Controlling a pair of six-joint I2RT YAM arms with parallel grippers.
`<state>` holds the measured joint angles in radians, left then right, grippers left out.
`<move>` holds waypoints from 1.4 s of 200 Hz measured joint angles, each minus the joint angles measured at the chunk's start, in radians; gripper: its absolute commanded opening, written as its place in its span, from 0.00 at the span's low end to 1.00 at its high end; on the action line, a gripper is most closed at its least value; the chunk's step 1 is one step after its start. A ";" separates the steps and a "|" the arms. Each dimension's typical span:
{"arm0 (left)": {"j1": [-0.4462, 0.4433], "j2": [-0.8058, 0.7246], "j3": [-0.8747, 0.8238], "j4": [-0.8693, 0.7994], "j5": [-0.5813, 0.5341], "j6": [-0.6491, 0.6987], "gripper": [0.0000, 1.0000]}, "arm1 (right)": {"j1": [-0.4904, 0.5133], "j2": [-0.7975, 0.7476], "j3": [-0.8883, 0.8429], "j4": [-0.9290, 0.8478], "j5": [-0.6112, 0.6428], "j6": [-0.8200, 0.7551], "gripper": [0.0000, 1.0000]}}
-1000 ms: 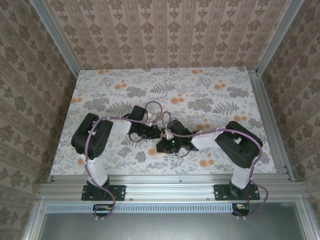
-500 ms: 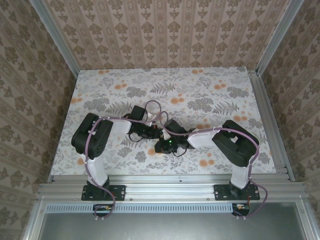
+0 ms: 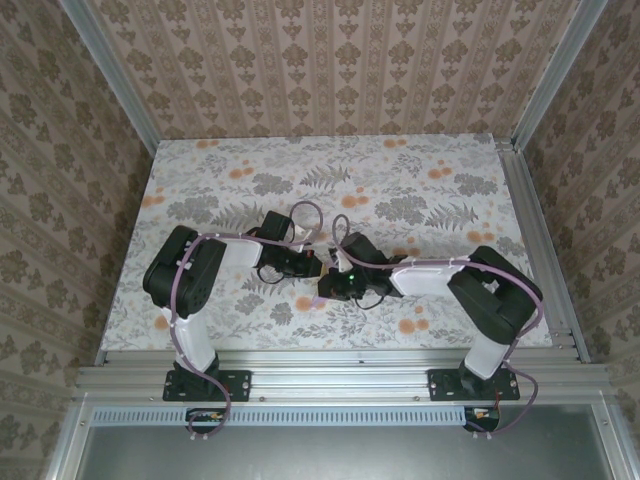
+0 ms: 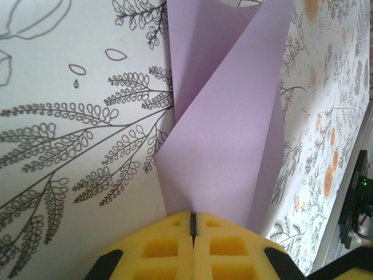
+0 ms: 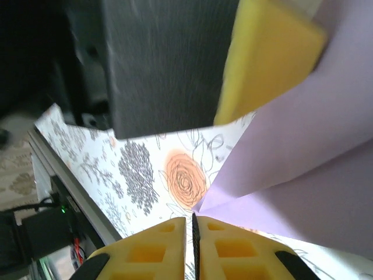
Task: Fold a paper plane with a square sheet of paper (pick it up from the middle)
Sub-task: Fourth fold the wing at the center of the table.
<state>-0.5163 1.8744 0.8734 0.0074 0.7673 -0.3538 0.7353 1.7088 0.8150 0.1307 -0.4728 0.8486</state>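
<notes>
The bases of the left arm [image 3: 185, 285] and the right arm [image 3: 490, 305] are seen from above at the near edge of the tabletop [image 3: 430, 180]. Both arms are bent inward. The two grippers are found close together over the near half of the tabletop, about midway between its left and right edges.

In the left wrist view, the left gripper [image 4: 193, 224] is closed, and the sheet of paper [image 4: 227, 140] is pinched between its yellow pads [image 4: 160, 248]. The lavender sheet is folded. Slanted creases and overlapping layers are seen on it, and it reaches from the gripper across the floral tablecloth [image 4: 76, 116].

In the right wrist view, the right gripper [image 5: 190, 224] is slightly open, with a small gap between its pads. A pointed corner of the sheet is placed just beyond its tips. It cannot be told whether this corner is caught between them. Farther on, one yellow pad and the black body of the left gripper are seen above the paper.

At the far edge of the tabletop, a patterned wall [image 3: 340, 70] is seen.
</notes>
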 measured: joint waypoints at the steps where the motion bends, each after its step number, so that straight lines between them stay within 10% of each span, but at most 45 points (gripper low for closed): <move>1: 0.000 0.000 0.000 0.000 0.000 0.000 0.00 | -0.002 -0.001 0.000 0.000 0.001 0.000 0.14; 280: -0.002 -0.004 0.011 -0.024 -0.008 0.010 0.00 | -0.104 0.098 0.051 0.052 0.043 0.014 0.14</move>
<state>-0.5182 1.8702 0.8845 -0.0162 0.7589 -0.3435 0.6312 1.8069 0.8665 0.1829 -0.4294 0.8631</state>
